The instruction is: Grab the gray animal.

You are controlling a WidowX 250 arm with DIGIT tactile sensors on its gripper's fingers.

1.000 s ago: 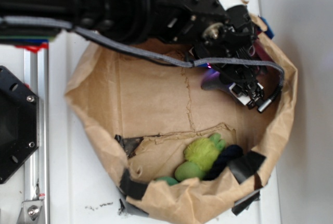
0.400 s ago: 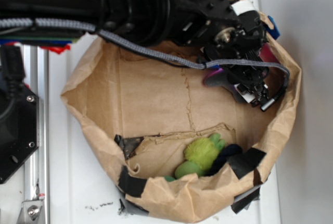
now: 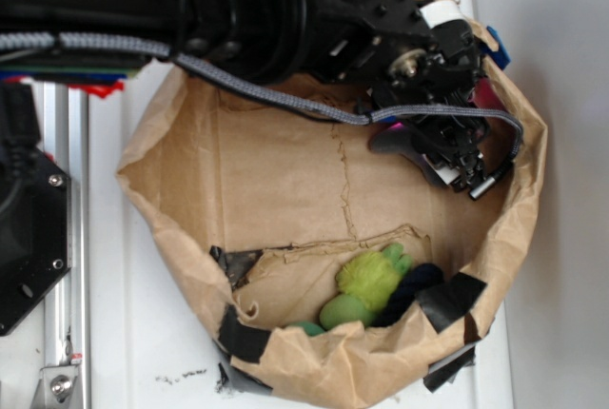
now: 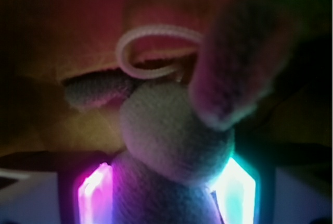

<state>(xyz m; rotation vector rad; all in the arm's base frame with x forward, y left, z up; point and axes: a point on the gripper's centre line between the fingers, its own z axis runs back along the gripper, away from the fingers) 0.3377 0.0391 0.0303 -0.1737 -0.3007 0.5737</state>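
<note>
The paper bag (image 3: 181, 228) has stayed put on the bench (image 3: 124, 333). One green toy (image 3: 366, 285) and one navy toy (image 3: 409, 293) lie at its near wall. At far right the end effector (image 3: 440, 147) has barely moved, clamped on the one gray animal (image 4: 171, 130) — grasp looks good.

1. A brown paper bag (image 3: 276, 171), rolled down and patched with black tape, lies open on the white tabletop (image 3: 124, 333).
2. A yellow-green fuzzy toy (image 3: 366, 285) sits in the bag, well apart from the fingers, toward the near rim.
3. A dark navy rope-like toy (image 3: 411, 290) touches its right side.
</note>
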